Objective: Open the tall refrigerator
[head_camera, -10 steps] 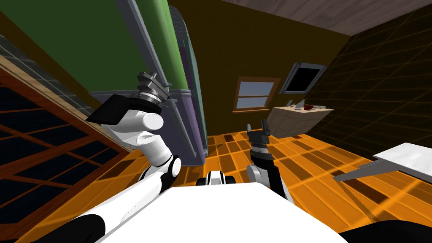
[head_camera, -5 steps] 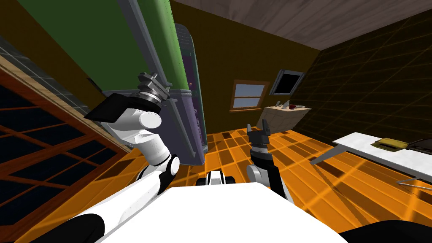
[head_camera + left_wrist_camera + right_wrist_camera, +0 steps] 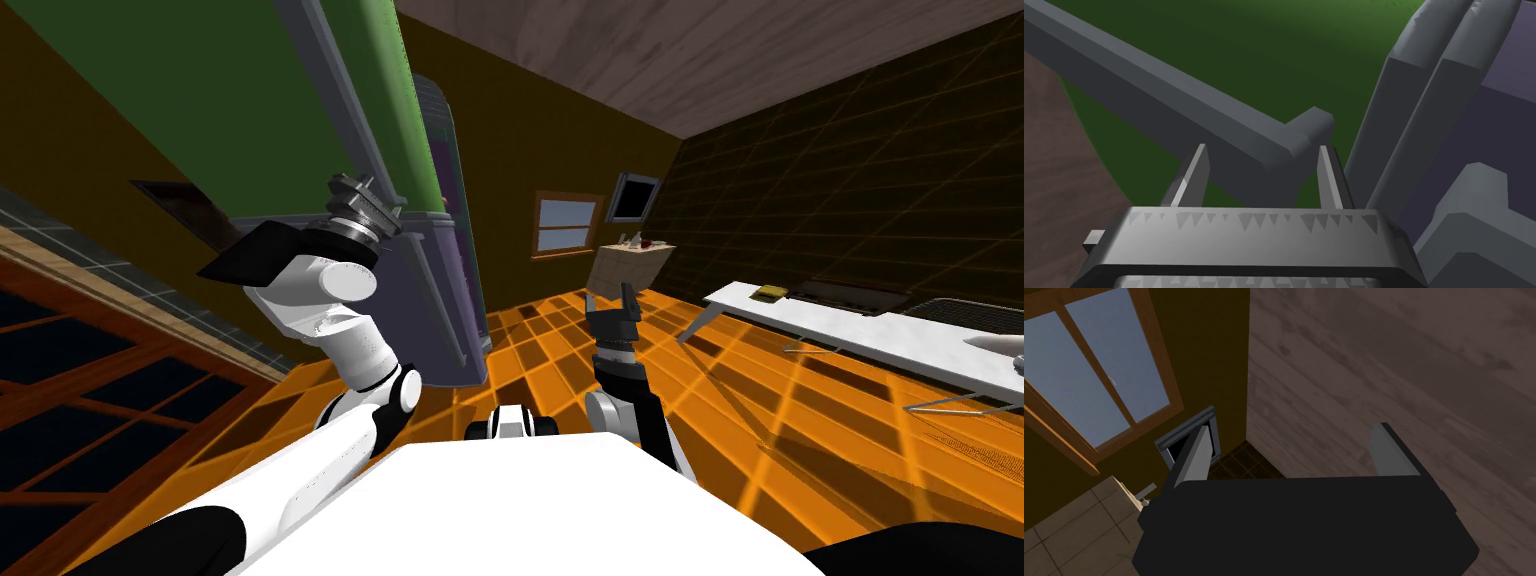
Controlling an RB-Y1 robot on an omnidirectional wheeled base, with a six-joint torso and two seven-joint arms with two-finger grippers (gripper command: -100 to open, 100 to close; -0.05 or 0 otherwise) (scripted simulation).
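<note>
The tall refrigerator has a green upper door [image 3: 250, 100] and a grey-purple lower door [image 3: 440, 300], and its body [image 3: 445, 150] stands behind them. The green door is swung out from the body. A long grey bar handle [image 3: 1174, 100] runs along the green door's edge [image 3: 335, 90]. My left gripper [image 3: 375, 205] is at the lower end of that bar. In the left wrist view the gripper [image 3: 1261, 147] has one finger on each side of the bar's end. My right gripper [image 3: 612, 300] hangs open over the floor, with nothing between its fingers [image 3: 1191, 458].
A long white table [image 3: 850, 330] with small items stands at the right. A tan counter [image 3: 630, 265] sits below a window [image 3: 563, 225] at the far wall. A wood-framed glass panel [image 3: 100, 400] lies close on my left. Orange tiled floor [image 3: 750, 420] spreads ahead.
My view has swung: the far wall, window and counter slid left and shrank, and the white table came further into view. The left gripper stays on the door handle.
</note>
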